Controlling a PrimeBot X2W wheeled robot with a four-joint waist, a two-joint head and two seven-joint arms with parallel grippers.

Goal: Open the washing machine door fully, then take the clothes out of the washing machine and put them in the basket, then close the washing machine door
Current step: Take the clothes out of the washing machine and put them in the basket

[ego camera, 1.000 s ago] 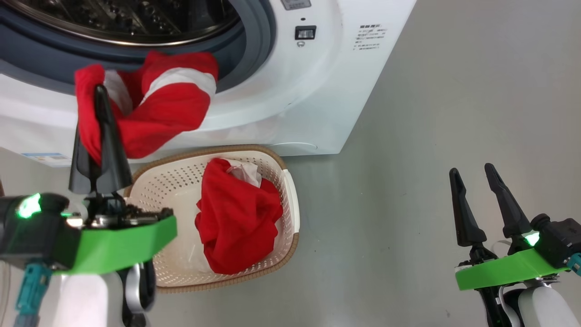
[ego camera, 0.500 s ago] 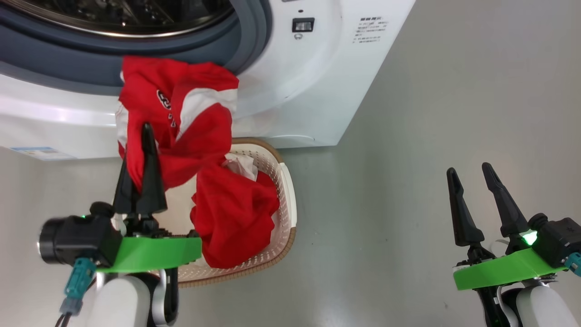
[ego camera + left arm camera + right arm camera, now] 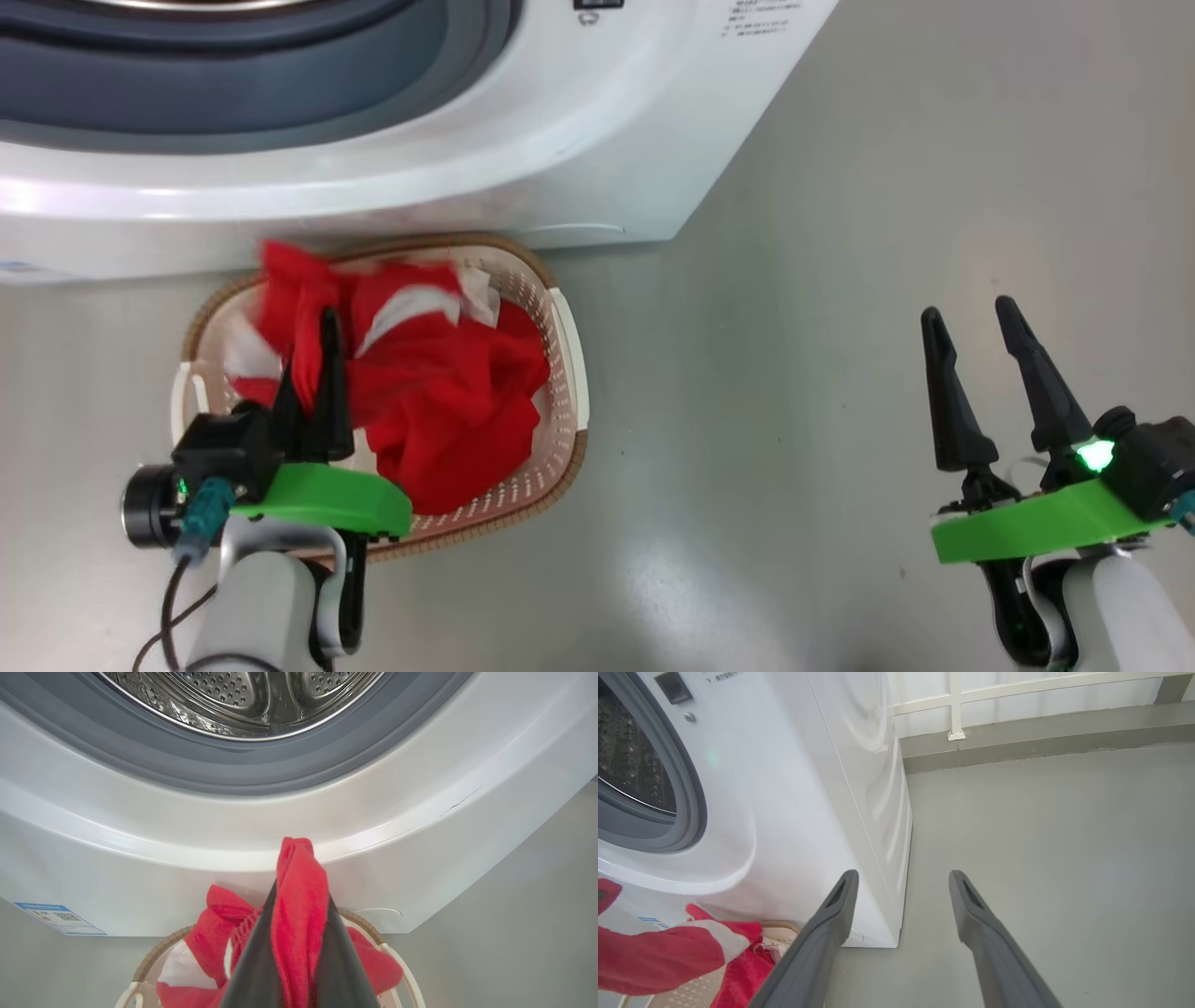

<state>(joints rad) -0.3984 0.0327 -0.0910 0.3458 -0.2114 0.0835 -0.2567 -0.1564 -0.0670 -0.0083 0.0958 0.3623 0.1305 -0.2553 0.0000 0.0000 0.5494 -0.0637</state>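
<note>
Looming at the back is the white washing machine (image 3: 579, 140), its grey rubber gasket (image 3: 233, 770) ringing a steel drum (image 3: 243, 700) whose visible part holds no fabric. Grey floor (image 3: 794, 392) spreads out to the machine's right. On that floor, tight against the foot of the machine's front panel, sits the cream basket (image 3: 567, 364) with its brown rim. The red and white clothes (image 3: 448, 420) fill it. One heap lies along the basket's right side, and a second garment is draped over its left half and back edge.

That second garment is what has changed. A second ago it hung from the lip of the drum opening. Half a second ago it dangled in the air above the basket. Now it has been lowered inside. The left gripper (image 3: 316, 350), poised over the basket's left edge, remains clamped on a fold of the red cloth, which stands up between its two dark fingers (image 3: 338, 961). The right gripper (image 3: 968, 313) has sunk slightly. It waits well apart over bare floor, fingers spread wide, holding nothing.

The unloading looks nearly finished. What remains is to let the cloth go, check the drum, and close the door.
</note>
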